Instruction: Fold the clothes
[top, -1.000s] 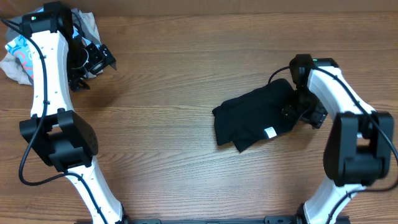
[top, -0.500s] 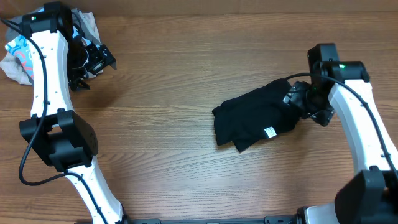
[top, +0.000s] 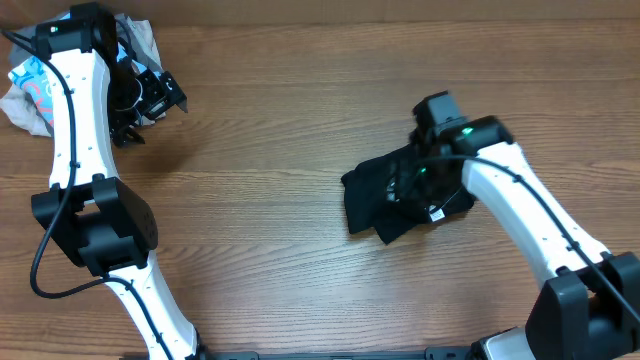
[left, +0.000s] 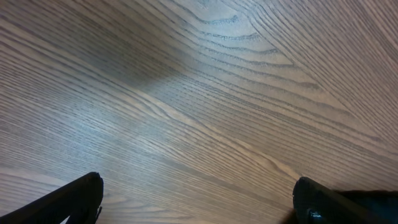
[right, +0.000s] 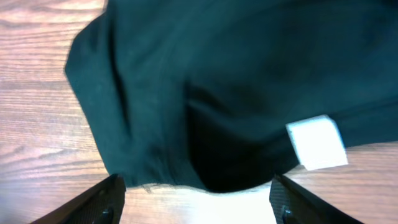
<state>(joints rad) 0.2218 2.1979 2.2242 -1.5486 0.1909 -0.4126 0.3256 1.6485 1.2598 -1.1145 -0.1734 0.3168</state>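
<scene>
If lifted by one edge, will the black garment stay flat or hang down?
Probably floppy: the black garment shows soft creases and bunched folds, so it should drape. If pushed on the wooden table, it would likely bunch up, not slide whole.

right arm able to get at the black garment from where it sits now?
Probably yes: the right tool hangs open directly over the black garment, with nothing between them and bare table around it.
</scene>
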